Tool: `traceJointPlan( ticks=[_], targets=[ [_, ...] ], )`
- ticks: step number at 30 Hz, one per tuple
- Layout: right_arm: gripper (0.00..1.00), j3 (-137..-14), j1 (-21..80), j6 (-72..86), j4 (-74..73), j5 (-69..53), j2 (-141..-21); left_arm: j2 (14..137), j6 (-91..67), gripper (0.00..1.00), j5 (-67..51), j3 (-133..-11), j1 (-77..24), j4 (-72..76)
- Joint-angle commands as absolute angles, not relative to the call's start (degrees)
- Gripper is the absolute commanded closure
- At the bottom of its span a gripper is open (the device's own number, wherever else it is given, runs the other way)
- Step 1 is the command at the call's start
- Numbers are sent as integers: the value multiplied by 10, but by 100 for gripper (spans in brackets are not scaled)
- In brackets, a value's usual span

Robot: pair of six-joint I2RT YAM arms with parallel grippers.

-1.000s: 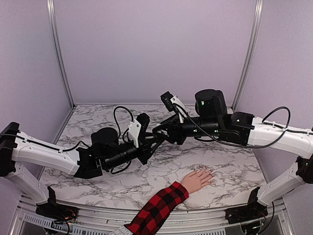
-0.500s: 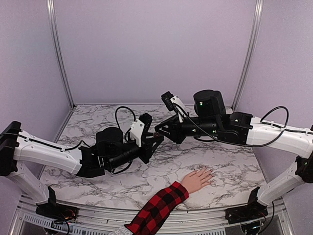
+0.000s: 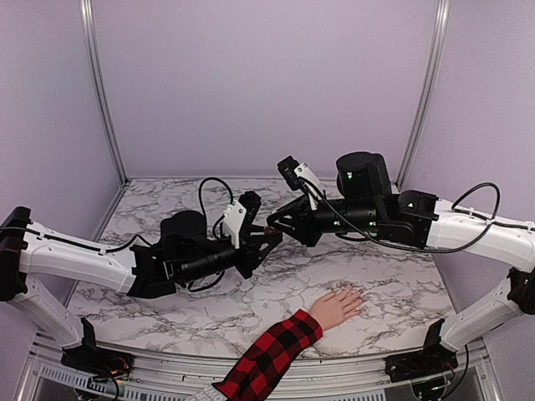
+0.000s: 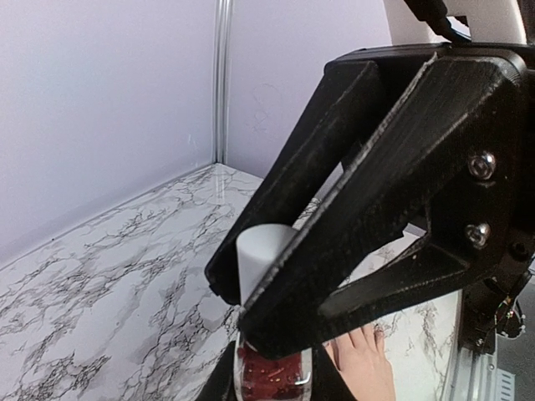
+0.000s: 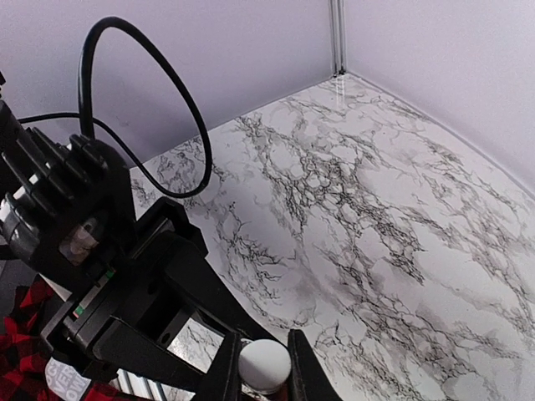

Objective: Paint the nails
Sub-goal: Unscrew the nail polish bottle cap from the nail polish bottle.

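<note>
Top external view: the left end effector [image 3: 261,242] and the right end effector [image 3: 274,227] meet tip to tip above the tabletop [image 3: 150,209]. The hand [image 3: 338,306] in the plaid sleeve [image 3: 267,355] lies flat, well apart from both, on the near side beneath the right arm. The nails [image 3: 359,294] are at its far fingertips, too small to make out.

Left wrist view: this end effector is clamped on the dark-red polish bottle [image 4: 272,376], which stands upright between its fingers. Directly above, the right end effector's black fingers pinch the white cap [image 4: 263,249]. The hand shows below and beyond the bottle.

Right wrist view: its own fingers are narrowed onto the cap, touching it on both sides, with the left end effector just beneath.

The step in hand looks like uncapping. To do it well, the left grip should stay firm and the bottle upright while the right twists about the cap's axis. It should lift straight only once the thread is free, so the brush comes out without dripping.

Against the picture from one second before, the right end effector has closed onto the cap and the left arm has barely moved. The hand has not moved.
</note>
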State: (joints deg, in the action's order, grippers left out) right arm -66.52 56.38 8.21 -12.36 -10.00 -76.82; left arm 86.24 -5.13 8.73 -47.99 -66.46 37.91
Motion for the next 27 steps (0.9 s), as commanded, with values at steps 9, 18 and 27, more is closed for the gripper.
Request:
traceJointPlan(
  ticks=[9, 18, 27],
  targets=[
    [100, -671, 568, -13, -104, -240, -718, 817, -3, 100, -213, -486, -667, 376],
    [100, -665, 568, -62, -102, -365, -702, 810, -3, 100, -353, -499, -667, 376],
    [99, -668, 569, -76, -102, -395, -697, 805, 9, 100, -376, -503, -667, 376]
  ],
)
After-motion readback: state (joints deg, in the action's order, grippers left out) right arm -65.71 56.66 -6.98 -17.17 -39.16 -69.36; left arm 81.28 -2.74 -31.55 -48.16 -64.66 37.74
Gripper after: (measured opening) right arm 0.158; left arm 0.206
